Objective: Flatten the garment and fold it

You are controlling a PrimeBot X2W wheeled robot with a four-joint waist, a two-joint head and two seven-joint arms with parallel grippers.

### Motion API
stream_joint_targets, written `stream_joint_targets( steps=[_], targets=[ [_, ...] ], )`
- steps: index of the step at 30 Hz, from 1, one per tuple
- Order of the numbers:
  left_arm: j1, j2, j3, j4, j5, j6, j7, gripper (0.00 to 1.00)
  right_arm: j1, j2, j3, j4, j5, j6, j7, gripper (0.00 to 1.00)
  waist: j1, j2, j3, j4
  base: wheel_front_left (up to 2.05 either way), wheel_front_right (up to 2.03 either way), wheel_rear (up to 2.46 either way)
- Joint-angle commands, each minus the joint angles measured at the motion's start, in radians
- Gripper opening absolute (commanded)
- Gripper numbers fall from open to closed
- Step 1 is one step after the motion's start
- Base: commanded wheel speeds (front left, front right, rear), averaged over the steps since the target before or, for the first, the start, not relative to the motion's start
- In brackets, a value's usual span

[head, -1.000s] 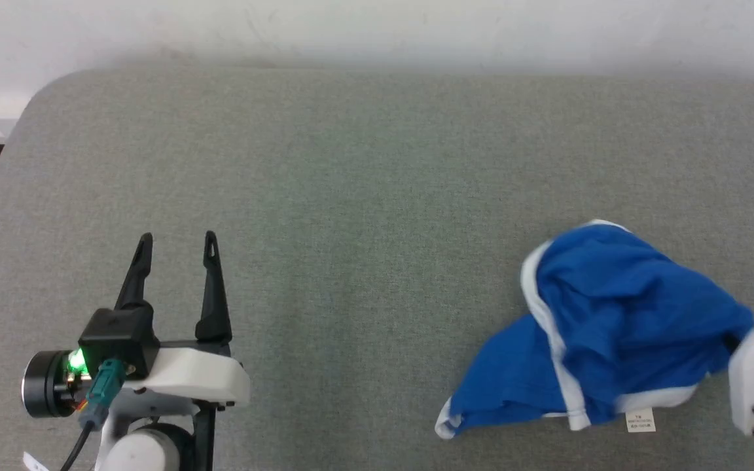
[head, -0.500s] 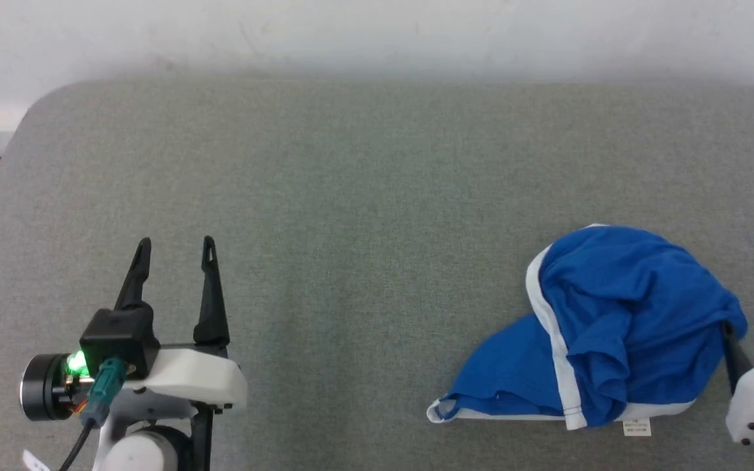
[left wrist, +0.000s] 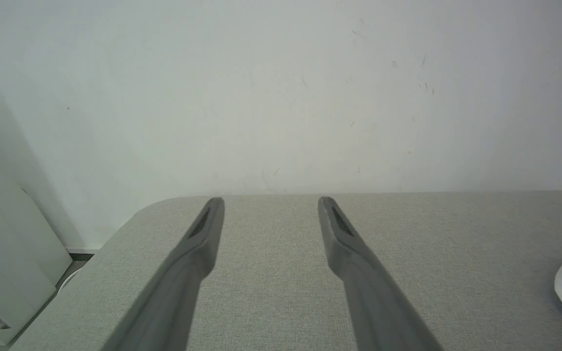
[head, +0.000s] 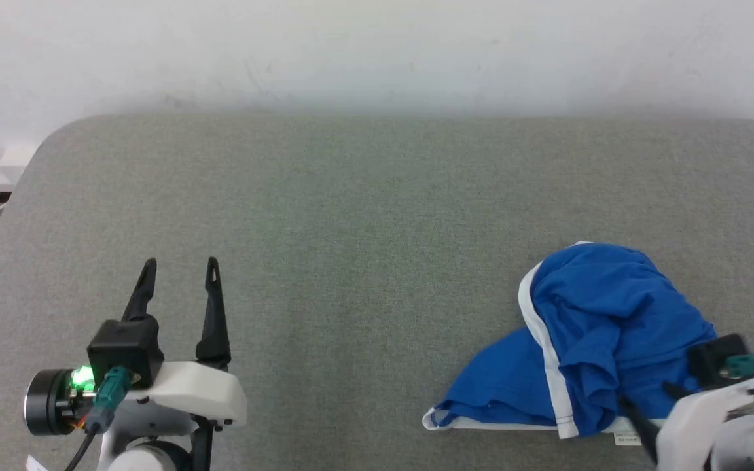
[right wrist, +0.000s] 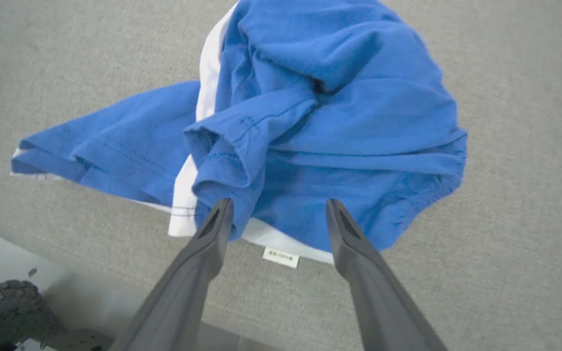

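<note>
- Although heaped at four o'clock on the grey padded table (head: 351,216), the small royal-blue soft fabric shorts (head: 603,327) look light and limp; best grasped by the white-trimmed hem corners.
- Right gripper (right wrist: 278,209): jaws spread, empty, at the near hem.
- Left gripper (head: 179,265), eight o'clock: jaws spread, empty.

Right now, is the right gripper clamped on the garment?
No: the right wrist view shows the right gripper wide open over the garment, its near edge unpinched.

The right hand (right wrist: 277,204) hangs spread above the crumpled blue garment (right wrist: 349,112) — white label (right wrist: 281,257) at its near edge.
</note>
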Motion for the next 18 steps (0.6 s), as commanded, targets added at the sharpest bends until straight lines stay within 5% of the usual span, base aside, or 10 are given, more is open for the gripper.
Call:
stream_joint_targets(
  steps=[1,13,14,16,18],
  targets=[
    [0.007,0.005,-0.003,-0.004,-0.005,0.005,0.007,1.0,0.002,-0.013,0.041,-0.023,0.033,-0.001,0.059,1.0,0.0001,0.0,-0.005,0.002,0.0,0.0,0.0],
    [-0.005,-0.003,-0.028,-0.012,-0.005,0.001,0.009,1.0,-0.151,0.021,0.148,0.158,0.029,-0.001,0.15,1.0,0.0001,0.0,0.027,0.033,0.0,0.0,0.0],
    [-0.006,-0.005,-0.03,-0.011,-0.005,0.001,0.007,1.0,-0.169,0.028,0.154,0.183,0.032,-0.001,0.153,0.48,0.0001,0.0,0.031,0.036,0.0,0.0,0.0],
    [-0.01,-0.008,-0.034,-0.009,-0.006,0.001,0.004,1.0,-0.204,0.03,0.174,0.229,0.034,-0.001,0.16,0.0,0.0001,0.0,0.039,0.042,0.0,0.0,0.0],
    [-0.016,-0.011,-0.038,-0.006,-0.006,0.0,0.0,1.0,-0.239,0.03,0.19,0.255,0.042,-0.001,0.164,0.0,0.0001,0.0,0.048,0.05,0.0,0.0,0.0]
  ],
)
